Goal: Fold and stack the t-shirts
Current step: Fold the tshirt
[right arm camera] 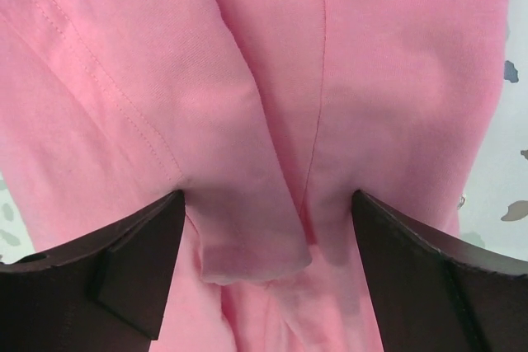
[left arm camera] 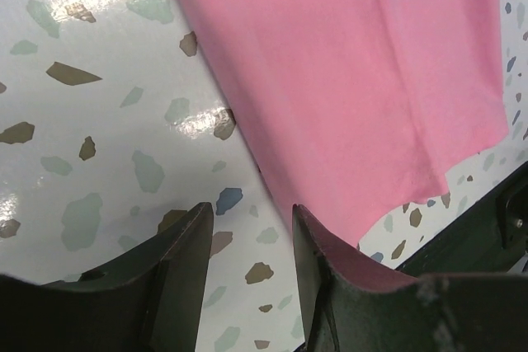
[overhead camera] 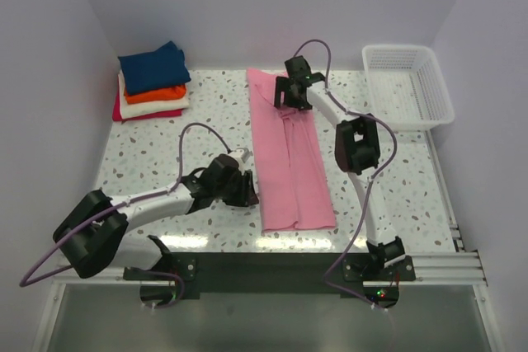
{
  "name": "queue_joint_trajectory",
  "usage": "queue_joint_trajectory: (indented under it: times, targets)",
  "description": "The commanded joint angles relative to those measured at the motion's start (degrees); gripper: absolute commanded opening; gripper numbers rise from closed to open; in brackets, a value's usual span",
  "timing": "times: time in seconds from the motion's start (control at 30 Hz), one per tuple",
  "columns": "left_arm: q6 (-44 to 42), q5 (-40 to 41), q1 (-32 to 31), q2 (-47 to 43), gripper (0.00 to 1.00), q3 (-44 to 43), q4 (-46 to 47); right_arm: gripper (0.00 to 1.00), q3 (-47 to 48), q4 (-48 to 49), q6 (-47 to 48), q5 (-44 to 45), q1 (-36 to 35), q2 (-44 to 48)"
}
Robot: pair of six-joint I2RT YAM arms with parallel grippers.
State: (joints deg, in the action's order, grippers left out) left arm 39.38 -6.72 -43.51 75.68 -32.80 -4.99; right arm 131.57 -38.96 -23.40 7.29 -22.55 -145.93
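left gripper [left arm camera: 252, 213] low beside pink t-shirt [overhead camera: 293, 162]

We look down past our left gripper [left arm camera: 250, 224] onto a glossy white table [left arm camera: 107, 121] flecked with brown, grey and blue chips. The two dark fingers [left arm camera: 177, 269] rise from the bottom edge with a gap between them, and only bare tabletop shows in it. A pink t-shirt [left arm camera: 355, 80] lies flat across the upper right, its straight edge running diagonally down to the tip of the right-hand finger; we cannot tell whether they touch. A dark rail [left arm camera: 487, 220] crosses the lower right corner.
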Motion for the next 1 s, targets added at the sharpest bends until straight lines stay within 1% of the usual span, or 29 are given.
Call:
queue_joint_trajectory:
  times: [0.0, 0.03, 0.07, 0.2, 0.4, 0.43, 0.5, 0.53, 0.6, 0.63, 0.67, 0.7, 0.77, 0.8, 0.83, 0.87, 0.9, 0.93, 0.97]
  targets:
    - [0.1, -2.7, 0.3, 0.8, 0.49, -1.0, 4.0, 0.87, 0.5, 1.1, -1.7, -6.1, 1.3, -0.6]
    - [0.5, -3.1, 0.3, 0.8, 0.49, -0.5, 4.1, 0.88, -0.3, 2.2, -1.4, -6.7, 1.4, 0.0]
    - [0.6, -3.6, 0.3, 0.8, 0.49, -0.2, 6.3, 0.89, -1.0, 2.7, -1.3, -7.2, 1.4, 0.9]
    - [0.8, -5.4, 0.3, 1.2, 0.51, 0.9, 8.9, 0.93, -3.9, 3.5, -0.4, -7.1, 1.3, 7.5]
    - [-0.4, -4.0, -1.1, 3.9, 0.52, 0.8, 8.0, 0.94, -8.5, 1.3, -0.6, -6.0, 1.3, 15.9]
    - [-0.6, -3.6, -2.4, 4.2, 0.52, 0.5, 7.9, 0.94, -10.9, 1.0, -0.6, -5.9, 1.2, 18.9]
    - [-0.8, -1.4, -4.7, 6.1, 0.53, -0.7, 6.8, 0.94, -14.1, 1.3, -1.2, -5.5, 1.3, 21.9]
    - [-0.8, -0.4, -5.5, 6.6, 0.53, -1.1, 6.3, 0.94, -18.2, 1.7, -1.4, -5.6, 1.3, 23.8]
    - [-0.6, 2.3, -7.6, 8.0, 0.53, -2.4, 5.1, 0.94, -23.2, 3.3, -2.1, -5.8, 1.2, 29.5]
    - [-0.2, 3.2, -8.2, 8.3, 0.53, -2.6, 2.7, 0.94, -28.7, 3.9, -2.4, -6.1, 1.2, 31.6]
    - [0.2, 4.8, -8.5, 8.5, 0.53, -2.8, 1.1, 0.94, -31.6, 4.4, -3.0, -6.1, 1.2, 35.9]
    - [0.6, 5.5, -9.1, 8.4, 0.52, -2.9, 0.4, 0.94, -37.5, 5.1, -3.5, -5.9, 1.0, 38.1]
    - [1.1, 6.5, -9.5, 8.2, 0.49, -2.8, -0.5, 0.94, -43.6, 6.2, -5.0, -6.1, 0.8, 42.7]
    - [1.1, 6.5, -9.8, 7.9, 0.49, -2.7, -0.9, 0.94, -46.6, 7.0, -5.6, -5.9, 0.5, 47.1]
    - [1.2, 6.4, -9.9, 7.8, 0.48, -2.6, -1.0, 0.95, -52.8, 7.7, -6.0, -5.6, 0.1, 49.7]
    - [1.2, 6.2, -10.1, 7.8, 0.46, -2.5, -1.2, 0.94, -55.9, 8.1, -6.7, -4.6, -0.6, 51.9]
    - [1.1, 6.0, -10.3, 8.0, 0.43, -2.5, -1.3, 0.94, -58.9, 8.5, -7.3, -4.2, -0.7, 56.1]
    - [0.9, 5.9, -10.5, 8.1, 0.37, -2.5, -1.5, 0.94, -64.2, 8.9, -7.8, -4.1, -0.8, 57.9]
    - [0.9, 5.8, -10.5, 8.4, 0.32, -2.6, -1.9, 0.94, -66.8, 9.2, -8.7, -4.0, -1.0, 59.6]
